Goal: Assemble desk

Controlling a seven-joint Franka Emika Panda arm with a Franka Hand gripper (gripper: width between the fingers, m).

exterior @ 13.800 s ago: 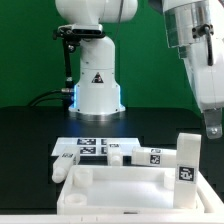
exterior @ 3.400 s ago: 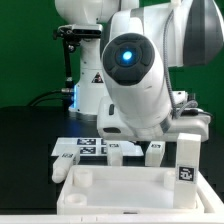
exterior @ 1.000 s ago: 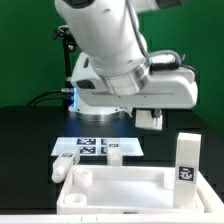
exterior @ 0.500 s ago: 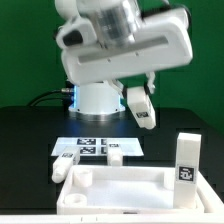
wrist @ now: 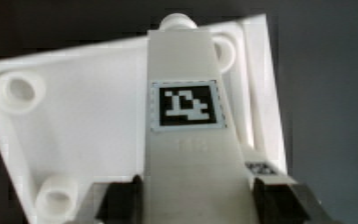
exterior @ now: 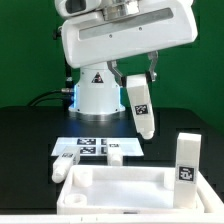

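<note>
Here, gripper (wrist: 197, 198) holds one leg (exterior: 141, 108); one tabletop (exterior: 120, 175).

Robot lab: blk table (exterior: 25, 125), green backdrop (exterior: 25, 50), marker board (exterior: 95, 146) w/ tags.

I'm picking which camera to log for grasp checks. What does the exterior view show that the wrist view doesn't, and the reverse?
Only the exterior view: the robot base, the marker board, an upright leg at the exterior view's right, and the held leg hanging clear above the table. Only the wrist view: a close look down the held leg onto the tabletop beneath it. Both: the held leg, the hand and the rimmed tabletop.
</note>
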